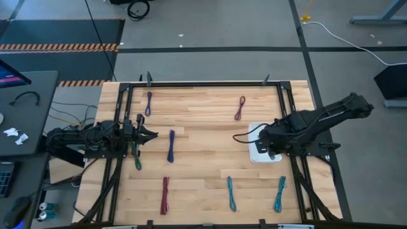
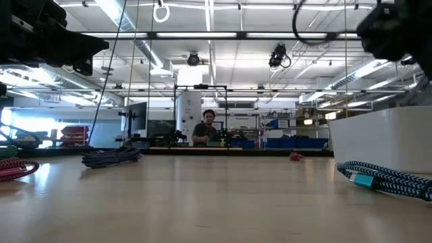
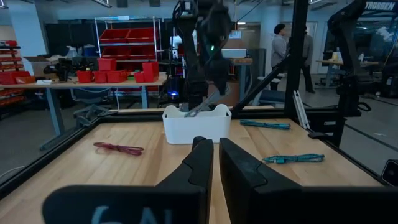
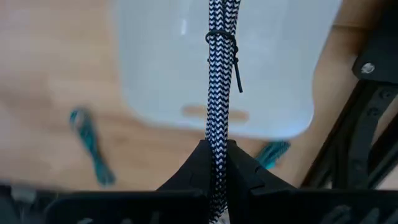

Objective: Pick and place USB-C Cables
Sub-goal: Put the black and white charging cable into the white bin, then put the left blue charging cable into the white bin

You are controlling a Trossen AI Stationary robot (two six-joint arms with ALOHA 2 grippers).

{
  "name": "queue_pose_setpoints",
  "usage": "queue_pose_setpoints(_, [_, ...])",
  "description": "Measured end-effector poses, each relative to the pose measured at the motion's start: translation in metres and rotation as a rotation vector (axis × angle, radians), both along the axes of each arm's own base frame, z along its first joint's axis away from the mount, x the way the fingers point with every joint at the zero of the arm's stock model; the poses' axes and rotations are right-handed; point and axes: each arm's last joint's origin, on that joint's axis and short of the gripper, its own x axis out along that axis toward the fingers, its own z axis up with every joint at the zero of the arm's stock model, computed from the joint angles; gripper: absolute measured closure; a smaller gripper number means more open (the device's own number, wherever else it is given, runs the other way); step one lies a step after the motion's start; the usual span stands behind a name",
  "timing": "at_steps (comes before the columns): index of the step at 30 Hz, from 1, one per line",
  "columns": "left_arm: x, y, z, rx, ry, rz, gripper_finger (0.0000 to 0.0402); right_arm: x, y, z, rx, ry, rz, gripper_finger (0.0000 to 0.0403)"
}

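My right gripper [image 1: 266, 145] hangs over the white bin [image 1: 254, 154] at the table's right side, shut on a grey, black-and-white braided USB-C cable bundle [image 4: 217, 74] tied with a black twist tie. My left gripper [image 1: 152, 135] waits at the left side, shut and holding nothing [image 3: 215, 146]. Lying flat on the table are the other cables: purple [image 1: 148, 103], maroon [image 1: 240, 108], blue [image 1: 171, 146], green [image 1: 137, 160], magenta [image 1: 165, 195] and two teal ones [image 1: 231, 194] [image 1: 280, 194]. My right gripper pinches one end of the braided bundle [image 4: 217, 152] between its two fingers, coming from above and pointing down. The fingers lie along the bundle. It hangs below the fingers over the bin, and in the left wrist view its lower end [image 3: 194, 112] reaches the bin's rim.
A black frame [image 1: 203, 83] runs around the table, with rails along the left and right sides. The bin [image 3: 196, 124] stands near the right rail. The middle of the wooden top [image 1: 203, 159] holds nothing between the cables. People stand in the room beyond the table.
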Motion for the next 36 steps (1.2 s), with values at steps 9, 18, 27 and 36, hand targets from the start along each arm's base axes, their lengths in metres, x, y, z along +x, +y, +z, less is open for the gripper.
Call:
queue_pose_setpoints(9, [0.000, 0.000, 0.000, 0.000, 0.000, 0.000, 0.0364, -0.002, -0.012, -0.042, -0.070, 0.049, -0.155, 0.0377])
queue_pose_setpoints(18, [0.000, 0.000, 0.000, 0.000, 0.000, 0.000, 0.0372, -0.002, -0.012, -0.060, -0.097, 0.150, -0.180, 0.0368])
queue_pose_setpoints(27, [0.000, 0.000, 0.000, 0.000, 0.000, 0.000, 0.0366, 0.000, -0.011, -0.066, -0.115, 0.188, -0.142, 0.0338])
queue_pose_setpoints(36, [0.000, 0.000, 0.000, 0.000, -0.001, 0.000, 0.0367, 0.001, -0.011, -0.061, -0.115, 0.198, -0.088, 0.0267])
